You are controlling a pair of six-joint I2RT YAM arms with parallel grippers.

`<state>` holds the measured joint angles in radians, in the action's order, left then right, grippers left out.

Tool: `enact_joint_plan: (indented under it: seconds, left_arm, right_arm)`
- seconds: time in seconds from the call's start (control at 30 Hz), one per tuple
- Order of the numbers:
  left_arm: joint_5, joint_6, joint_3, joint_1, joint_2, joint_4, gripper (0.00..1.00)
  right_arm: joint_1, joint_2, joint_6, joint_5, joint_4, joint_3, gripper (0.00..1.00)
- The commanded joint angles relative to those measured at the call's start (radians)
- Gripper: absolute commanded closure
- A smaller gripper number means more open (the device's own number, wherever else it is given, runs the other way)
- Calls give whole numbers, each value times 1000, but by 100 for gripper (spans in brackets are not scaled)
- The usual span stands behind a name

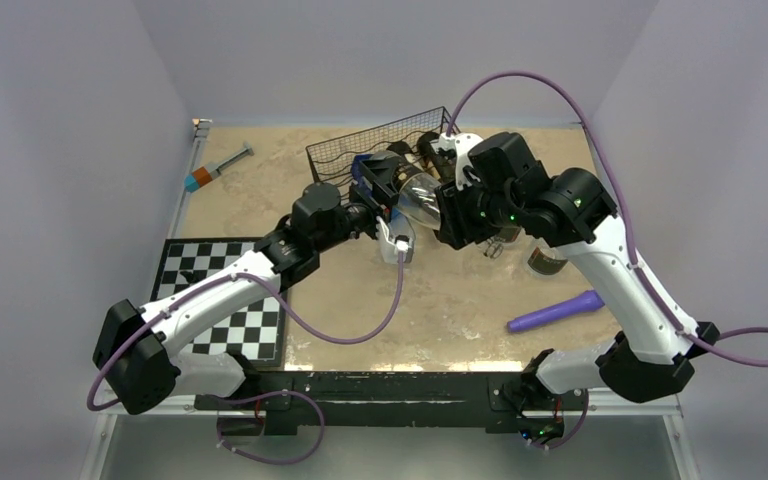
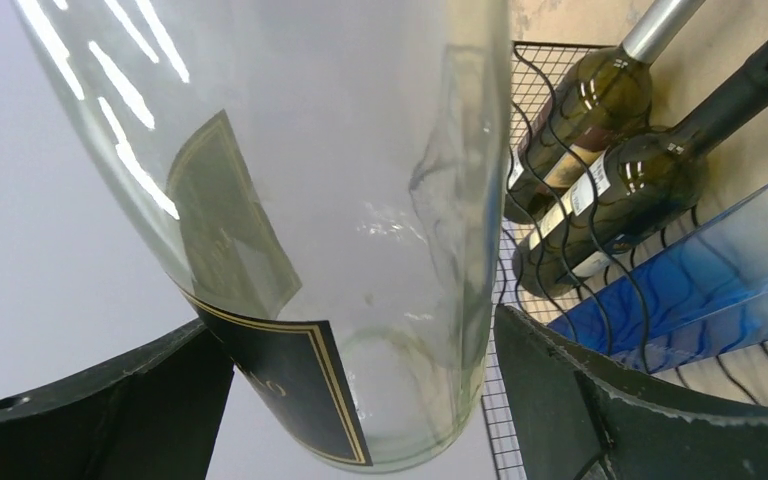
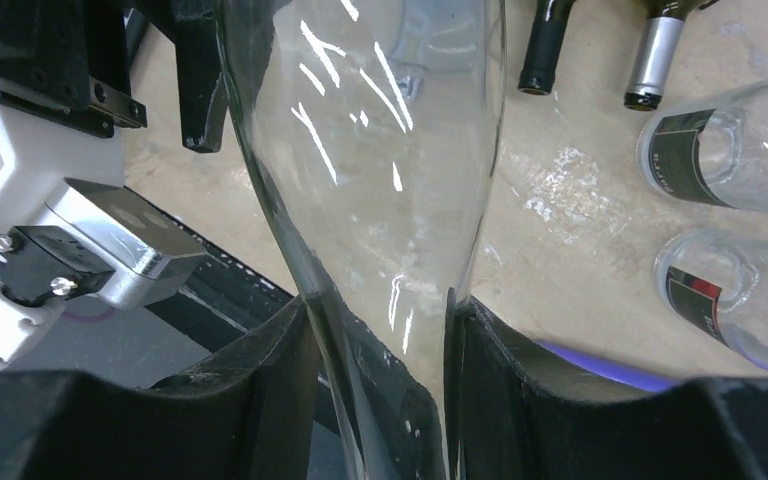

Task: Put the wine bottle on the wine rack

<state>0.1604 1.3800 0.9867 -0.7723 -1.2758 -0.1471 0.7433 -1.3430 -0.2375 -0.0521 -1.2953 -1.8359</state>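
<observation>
A clear glass wine bottle (image 1: 418,200) with a black, gold-edged label hangs between my two grippers, just in front of the black wire wine rack (image 1: 360,145). My right gripper (image 1: 452,212) is shut on its neck; in the right wrist view both fingers press the narrow glass (image 3: 380,150) at the gripper (image 3: 380,330). My left gripper (image 1: 388,192) spans the bottle's wide body near its base (image 2: 360,250), fingertips wide open on both sides at the gripper (image 2: 350,325). The rack's wavy wires (image 2: 530,120) show to the right.
Two dark bottles (image 2: 600,90) (image 2: 650,170) and a blue bottle (image 2: 720,270) lie in the rack. Two clear bottles (image 3: 730,150) (image 3: 740,300) stand on the table right of the rack. A purple stick (image 1: 555,312), a syringe-like item (image 1: 218,167) and a checkerboard (image 1: 225,300) lie around.
</observation>
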Motion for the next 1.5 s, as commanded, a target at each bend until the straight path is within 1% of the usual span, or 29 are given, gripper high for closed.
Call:
enact_joint_plan:
  seconds: [0.0,0.2,0.33,0.47,0.57,0.63,0.7,0.77,0.8,0.87,1.0,1.07,1.13,1.23,1.37,1.47]
  left_arm:
    - [31,128,-24,-2,-3,-60,1]
    - [65,131,-51,-4,13,-100,1]
    - [81,93,-67,-5,40,-114,1]
    - [81,23,-74,-5,75,-118,1]
    - [65,-72,-77,-5,103,-114,1]
    - [42,-177,-75,-6,130,-122,1]
    - [13,-318,-74,-5,164,-138,1]
    - [-18,-468,-71,-5,203,-154,1]
    - [-40,-568,-69,-5,224,-161,1]
    - [-84,-711,-52,-5,261,-147,1]
    - [-191,-907,-4,-5,317,-88,1]
    - [-238,-957,-3,-5,345,-89,1]
    - [-278,-971,-14,-5,370,-103,1]
    - [-331,-989,-20,-4,393,-103,1]
    - [-401,-1021,-7,-4,411,-72,1]
    - [-427,-1045,-2,-4,420,-45,1]
  right_arm:
    - [-10,25,13,-87,207,-128,100]
    - [-10,18,18,-136,215,-142,100]
    - [-10,17,20,-160,232,-135,100]
    - [-11,12,14,-155,242,-134,100]
    - [-10,10,10,-146,249,-131,100]
    - [-10,11,4,-141,257,-121,100]
    - [-11,16,-1,-127,273,-95,100]
    - [-11,33,-6,-104,306,-49,100]
    - [-10,43,-6,-96,330,-20,100]
    - [-10,63,-8,-79,377,39,100]
    - [-5,111,-24,0,488,175,100]
    - [4,133,-32,24,556,237,100]
    - [19,154,-33,48,632,300,100]
    - [40,175,-46,60,690,366,100]
    - [45,206,-81,117,789,487,100]
    - [45,237,-105,152,878,586,100]
